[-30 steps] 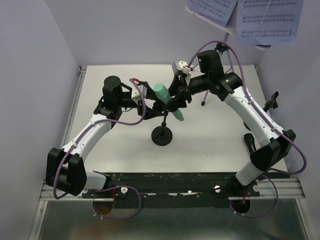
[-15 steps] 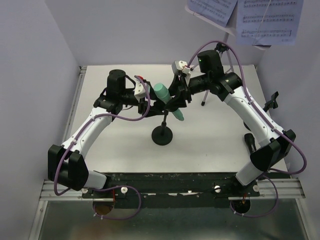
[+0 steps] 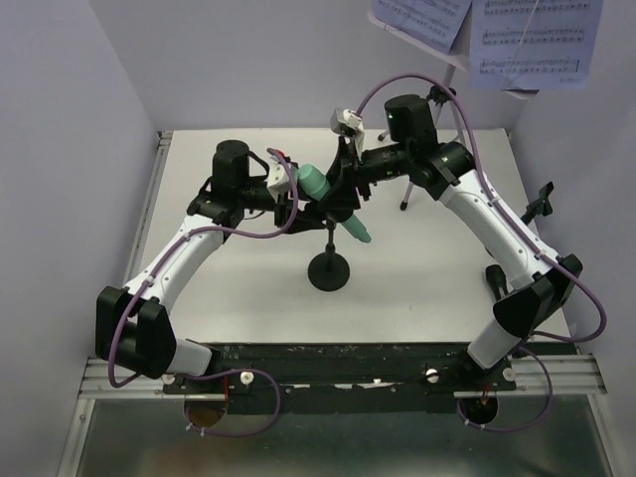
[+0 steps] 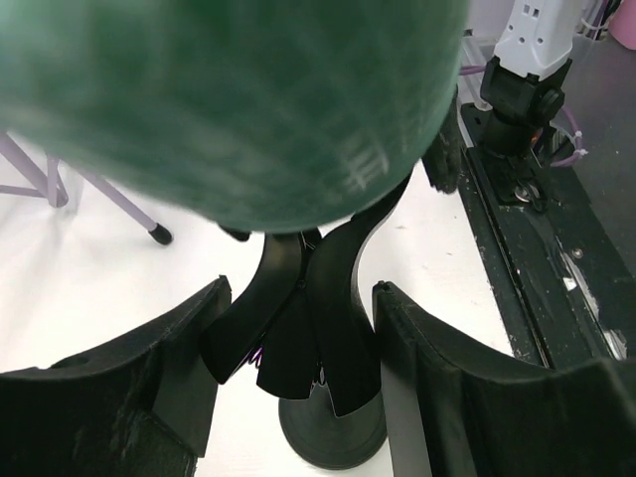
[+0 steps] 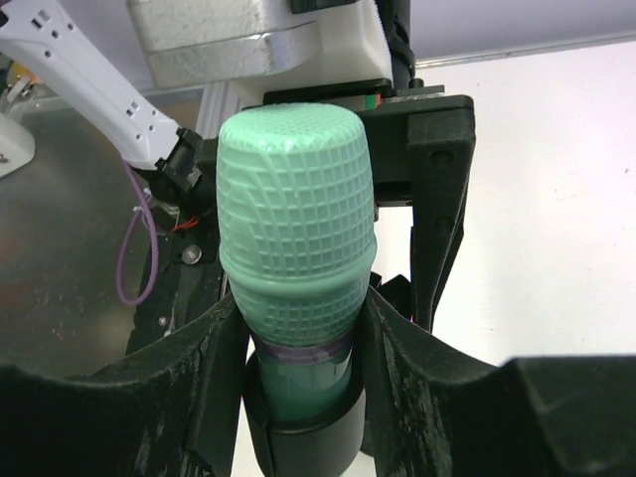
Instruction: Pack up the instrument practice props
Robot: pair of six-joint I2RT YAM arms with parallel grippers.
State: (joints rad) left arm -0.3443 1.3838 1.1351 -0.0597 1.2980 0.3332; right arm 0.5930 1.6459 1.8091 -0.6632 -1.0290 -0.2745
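Note:
The mint-green microphone [image 3: 333,204] sits tilted in the spring clip [image 4: 298,328] of a short black pole with a round base [image 3: 330,270] at mid-table. My right gripper [image 3: 345,187] comes from the right and is around the microphone's neck just below its ribbed head [image 5: 296,229]. My left gripper [image 3: 295,202] comes from the left; its fingers [image 4: 189,368] press both sides of the clip's black levers under the blurred green head [image 4: 229,99]. The silver tripod [image 3: 405,202] with its pale desk [image 3: 442,55] and sheet-music pages [image 3: 527,45] stands at the back right.
A second black clip [image 3: 542,202] and a black object [image 3: 494,280] show at the right edge, partly hidden by my right arm; I cannot tell whether either is the black microphone. Walls close in the table on the left, back and right. The tripod's feet [image 4: 159,236] stand behind the pole.
My left gripper stayed at the clip. My right wrist rose and shifted left, tilting the microphone; the pole's base slid slightly right.

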